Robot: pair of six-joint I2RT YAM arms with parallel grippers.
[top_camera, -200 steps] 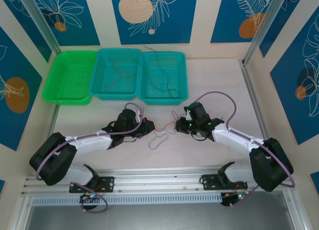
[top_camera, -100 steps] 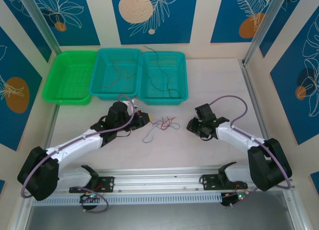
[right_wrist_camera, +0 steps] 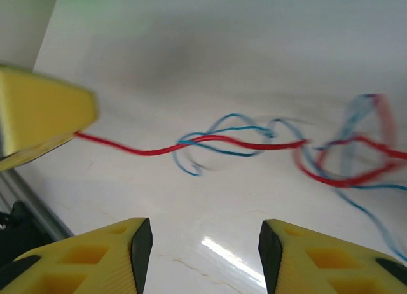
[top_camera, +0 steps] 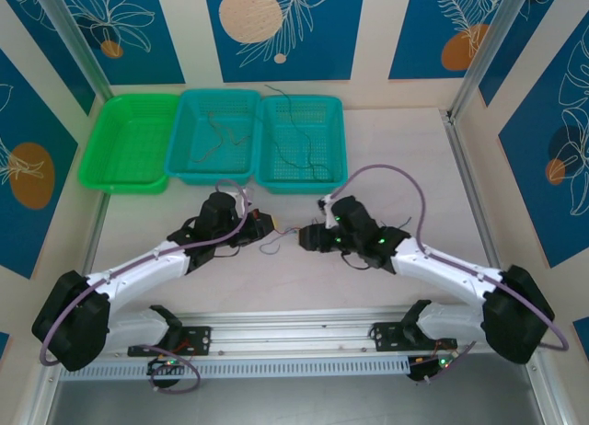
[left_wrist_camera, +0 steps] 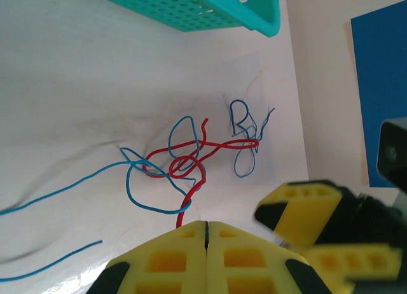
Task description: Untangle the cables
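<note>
1 green basket [top_camera: 129,144], 2 teal baskets [top_camera: 210,178] [top_camera: 299,185], 2 hands [left_wrist_camera: 206,227] [right_wrist_camera: 206,233], 1 red cable [left_wrist_camera: 191,159], 2 dark cables [top_camera: 217,131] [top_camera: 294,154]

White link shells and black joints are seen on both arms [top_camera: 138,264], lilac cables [top_camera: 391,168] routed alongside, yellow cut-out fingers [left_wrist_camera: 168,262] fitted.

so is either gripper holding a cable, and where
The left gripper is shut on the red cable near one end; the right gripper is open, holding nothing.
</note>
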